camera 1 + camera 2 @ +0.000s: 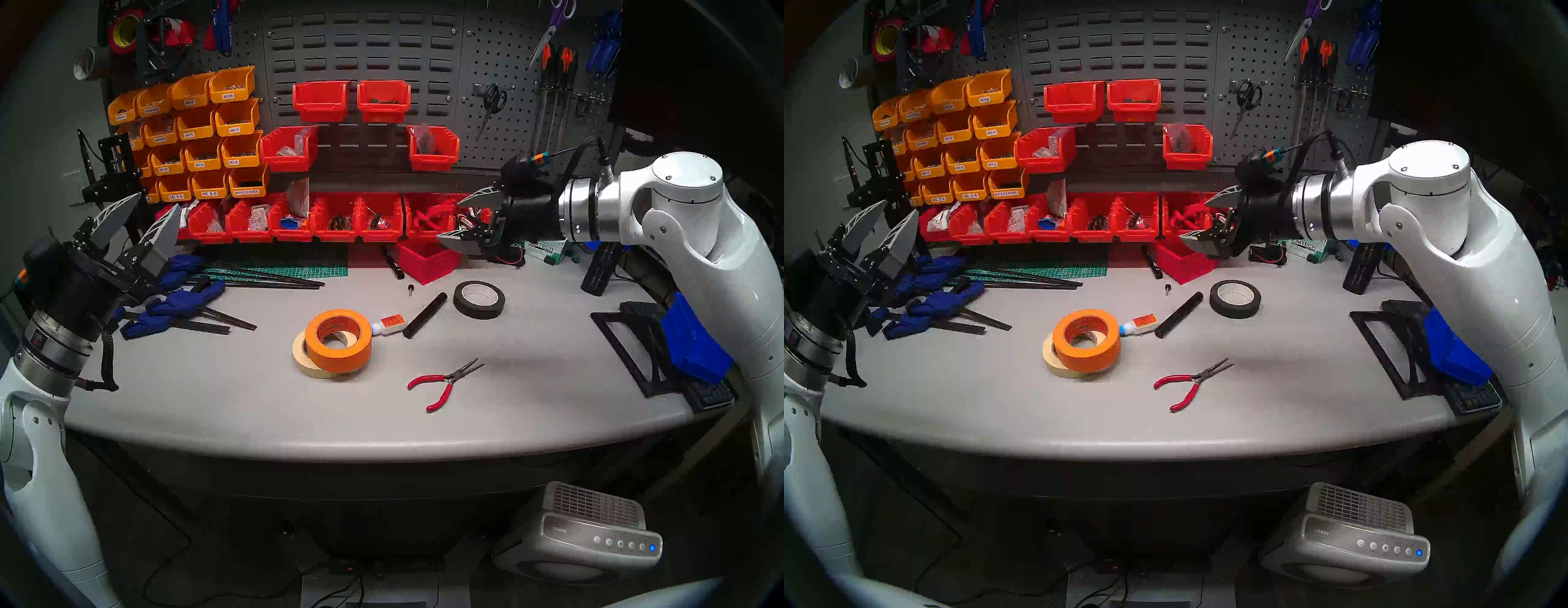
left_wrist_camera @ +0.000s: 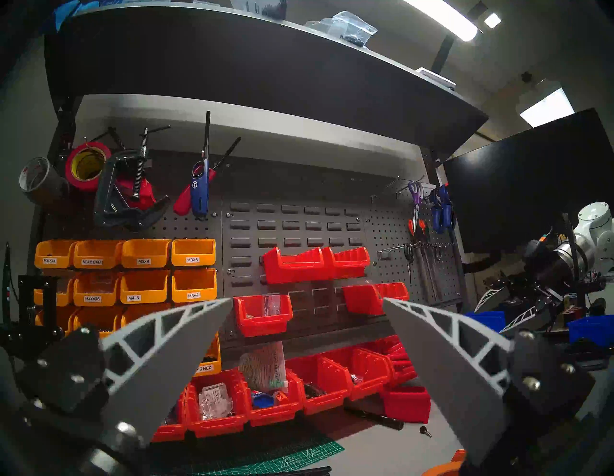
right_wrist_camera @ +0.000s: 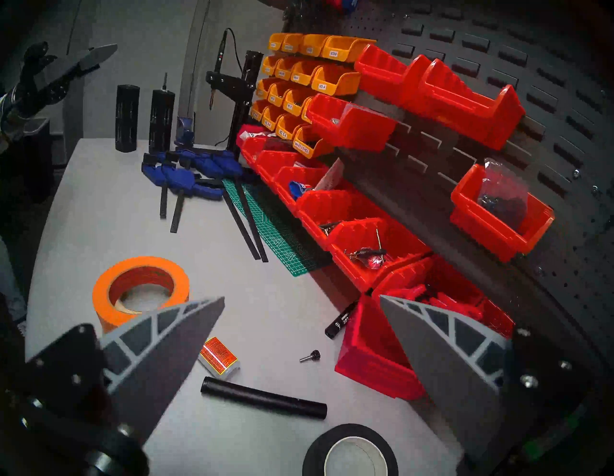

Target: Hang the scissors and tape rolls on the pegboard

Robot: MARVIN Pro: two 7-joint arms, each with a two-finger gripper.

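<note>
The black-handled scissors (image 1: 492,106) hang from a hook on the perforated pegboard (image 1: 500,55) at the back right. At the middle of the table the orange tape roll (image 1: 339,356) lies tilted on top of the flat cream tape roll (image 1: 302,357). My left gripper (image 1: 155,204) is open and empty, raised over the table's left end and pointing at the wall bins. My right gripper (image 1: 449,220) is open and empty too, hovering in front of the lower red bins, below the scissors and well above the rolls. In the right wrist view the orange roll (image 3: 141,286) shows beyond the left finger.
A black tape roll (image 1: 475,313), a black tube (image 1: 424,315), a glue bottle (image 1: 388,325) and red pliers (image 1: 445,382) lie around the rolls. A loose red bin (image 1: 426,261) sits under the right gripper. Blue clamps (image 1: 178,297) crowd the left side. Purple scissors (image 1: 555,21) hang higher up.
</note>
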